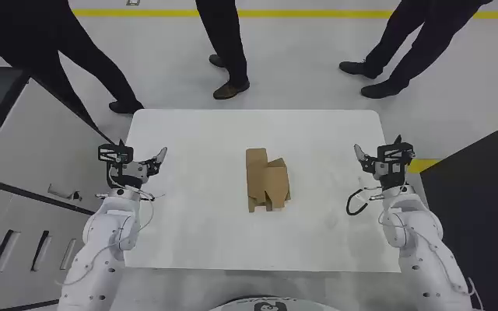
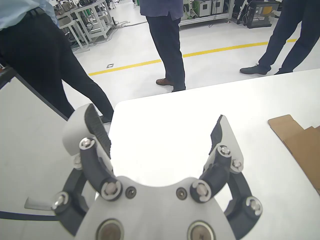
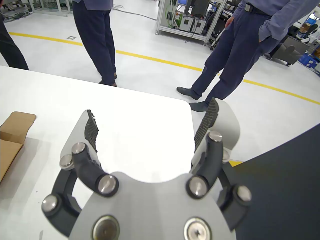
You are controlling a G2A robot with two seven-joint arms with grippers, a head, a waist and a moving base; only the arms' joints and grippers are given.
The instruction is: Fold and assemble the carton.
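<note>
Left gripper [image 2: 155, 116]: jaws spread wide, nothing held, positioned over the left edge of the bench [image 1: 202, 233]. Right gripper [image 3: 151, 107]: likewise spread and empty, over the right edge. Carton [image 1: 266, 183]: brown cardboard lying mostly flat at mid-bench, flaps loose, between the two arms and well apart from both. Step in hand, by judgement: folding not yet begun. Next move calls for both grippers coming inward, one to pin a panel and the other to lift a flap.
</note>
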